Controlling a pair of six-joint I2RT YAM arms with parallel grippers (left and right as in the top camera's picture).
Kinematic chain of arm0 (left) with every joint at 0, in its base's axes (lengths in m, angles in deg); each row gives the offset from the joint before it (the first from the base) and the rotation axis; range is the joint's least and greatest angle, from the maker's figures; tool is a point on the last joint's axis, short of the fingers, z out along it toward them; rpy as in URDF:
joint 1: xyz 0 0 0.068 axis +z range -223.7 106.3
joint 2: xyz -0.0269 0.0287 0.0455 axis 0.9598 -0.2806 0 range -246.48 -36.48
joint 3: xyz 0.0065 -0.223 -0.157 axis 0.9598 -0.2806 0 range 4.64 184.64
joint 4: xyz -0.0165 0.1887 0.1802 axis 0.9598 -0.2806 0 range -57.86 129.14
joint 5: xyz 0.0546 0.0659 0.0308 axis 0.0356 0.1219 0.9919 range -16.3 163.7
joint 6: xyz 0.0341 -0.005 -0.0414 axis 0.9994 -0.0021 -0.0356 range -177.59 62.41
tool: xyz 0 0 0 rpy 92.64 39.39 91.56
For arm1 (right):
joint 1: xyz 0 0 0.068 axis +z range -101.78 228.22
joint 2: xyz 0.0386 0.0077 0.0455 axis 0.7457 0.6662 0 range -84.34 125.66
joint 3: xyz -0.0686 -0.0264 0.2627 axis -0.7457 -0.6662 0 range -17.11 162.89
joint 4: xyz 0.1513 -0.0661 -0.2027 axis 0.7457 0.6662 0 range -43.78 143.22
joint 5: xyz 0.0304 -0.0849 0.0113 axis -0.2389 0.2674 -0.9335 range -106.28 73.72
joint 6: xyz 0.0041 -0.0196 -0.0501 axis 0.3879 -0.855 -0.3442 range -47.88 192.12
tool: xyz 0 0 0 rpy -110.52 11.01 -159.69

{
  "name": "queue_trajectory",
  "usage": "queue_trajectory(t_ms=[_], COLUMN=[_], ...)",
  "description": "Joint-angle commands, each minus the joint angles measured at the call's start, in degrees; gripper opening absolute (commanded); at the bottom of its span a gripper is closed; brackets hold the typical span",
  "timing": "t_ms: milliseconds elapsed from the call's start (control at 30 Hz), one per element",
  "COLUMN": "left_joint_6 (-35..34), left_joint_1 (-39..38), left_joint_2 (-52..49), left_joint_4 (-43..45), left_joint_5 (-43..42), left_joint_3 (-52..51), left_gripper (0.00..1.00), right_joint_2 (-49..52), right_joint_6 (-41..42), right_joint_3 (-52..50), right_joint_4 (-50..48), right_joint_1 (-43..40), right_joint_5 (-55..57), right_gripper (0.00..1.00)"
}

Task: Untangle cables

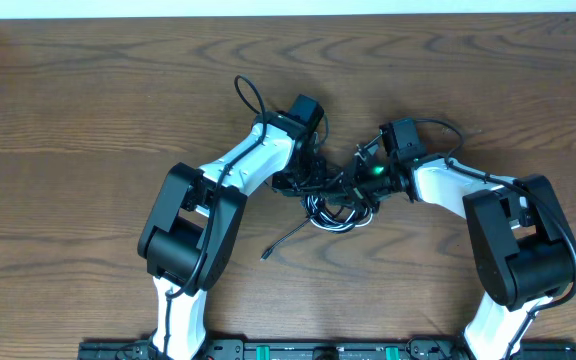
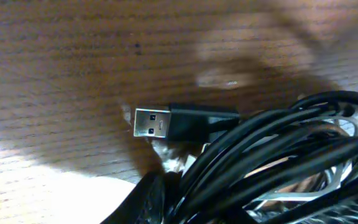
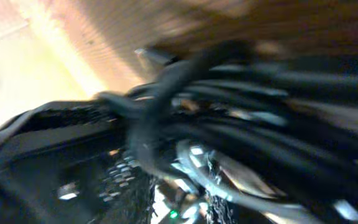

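Note:
The cables (image 1: 336, 205) lie in one tangled bundle of thin black cords and one white cord at mid-table, between my two grippers. A loose black end (image 1: 273, 248) trails toward the front left. My left gripper (image 1: 306, 181) is at the bundle's left side. In the left wrist view the black cords (image 2: 278, 155) run into its jaws (image 2: 185, 208), with a USB plug (image 2: 157, 122) lying just beyond on the wood. My right gripper (image 1: 365, 181) is at the bundle's right side. The right wrist view is blurred, with cords (image 3: 241, 106) crossing its jaws (image 3: 179, 186).
The wooden table (image 1: 88, 110) stretches around the bundle on all sides. Thicker black arm wires (image 1: 251, 95) (image 1: 438, 128) loop above the left wrist and the right wrist. The arm bases stand at the front edge.

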Motion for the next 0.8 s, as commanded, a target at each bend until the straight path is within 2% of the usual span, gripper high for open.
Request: queue_trajectory(t_ms=[0,567,767], left_joint_6=[0.4,0.5,0.4], left_joint_1=[-0.3,-0.3,-0.3], left_joint_2=[-1.4,-1.4,-1.4], left_joint_4=[-0.3,-0.3,-0.3], left_joint_5=[0.1,0.1,0.4], left_joint_3=[-0.3,-0.3,-0.3], left_gripper=[0.22,0.22,0.22], right_joint_2=[-1.2,-2.6,-2.6], right_joint_6=[4.9,5.2,3.7], right_joint_3=[0.9,0.9,0.9], right_joint_4=[-2.5,4.8,10.0], right_joint_1=[-1.3,4.0,5.7], right_joint_5=[-9.2,-6.1,-1.5], right_gripper=[0.25,0.25,0.22])
